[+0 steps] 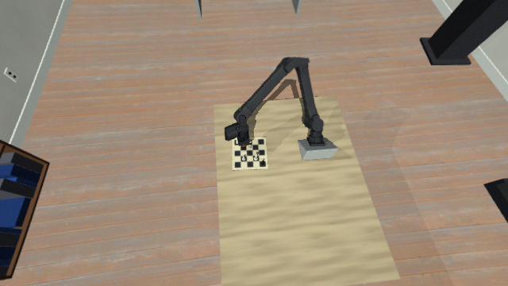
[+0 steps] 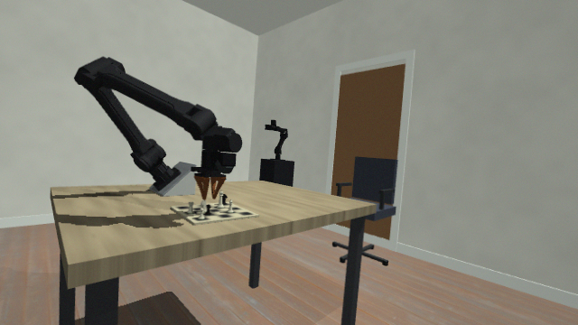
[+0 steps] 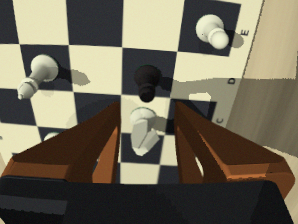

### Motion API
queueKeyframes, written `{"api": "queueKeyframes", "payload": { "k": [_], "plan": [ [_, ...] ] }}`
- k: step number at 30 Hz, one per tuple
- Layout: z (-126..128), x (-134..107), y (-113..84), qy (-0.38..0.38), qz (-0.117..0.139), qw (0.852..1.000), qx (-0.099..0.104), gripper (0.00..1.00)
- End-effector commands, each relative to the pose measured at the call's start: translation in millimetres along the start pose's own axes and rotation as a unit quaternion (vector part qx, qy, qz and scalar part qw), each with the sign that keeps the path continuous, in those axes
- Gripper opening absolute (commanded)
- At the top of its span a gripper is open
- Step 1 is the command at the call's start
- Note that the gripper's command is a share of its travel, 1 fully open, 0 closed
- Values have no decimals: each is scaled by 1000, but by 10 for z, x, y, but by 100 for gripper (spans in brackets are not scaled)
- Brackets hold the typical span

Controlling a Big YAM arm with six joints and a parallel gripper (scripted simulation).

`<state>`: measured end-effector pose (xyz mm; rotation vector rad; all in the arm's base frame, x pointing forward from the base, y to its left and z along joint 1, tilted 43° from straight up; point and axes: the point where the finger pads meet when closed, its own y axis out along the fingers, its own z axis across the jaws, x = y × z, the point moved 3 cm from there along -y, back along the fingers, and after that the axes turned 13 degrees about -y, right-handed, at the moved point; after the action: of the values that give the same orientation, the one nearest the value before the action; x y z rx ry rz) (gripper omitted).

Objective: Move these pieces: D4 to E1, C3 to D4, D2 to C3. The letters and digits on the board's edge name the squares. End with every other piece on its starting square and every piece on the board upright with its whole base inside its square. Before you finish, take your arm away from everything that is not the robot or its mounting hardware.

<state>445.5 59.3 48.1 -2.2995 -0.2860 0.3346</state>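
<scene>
While the end effector (image 1: 244, 145) (image 2: 209, 198) (image 3: 147, 111) hangs partly open, gripping nothing, the black pawn (image 2: 208, 208) (image 3: 147, 79) stands directly beneath it, below fingertip level.

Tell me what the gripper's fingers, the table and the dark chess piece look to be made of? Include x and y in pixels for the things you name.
Fingers (image 2: 202, 187): perhaps plastic, orange-brown with a slight sheen on their edges.
Table (image 1: 302, 222) (image 2: 135, 239): likely wood or a wood-look surface, pale, with streaky grain.
Dark chess piece (image 3: 147, 76): painted wood or plastic, hard to tell; smooth, near black.
</scene>
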Motion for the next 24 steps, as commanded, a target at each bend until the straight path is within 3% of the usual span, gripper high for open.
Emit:
{"api": "queueKeyframes", "payload": {
  "k": [1,24],
  "plan": [
    [-20,30,102,-2,6,1000,-1,32],
    [-18,27,114,-1,6,1000,-1,32]
  ]
}}
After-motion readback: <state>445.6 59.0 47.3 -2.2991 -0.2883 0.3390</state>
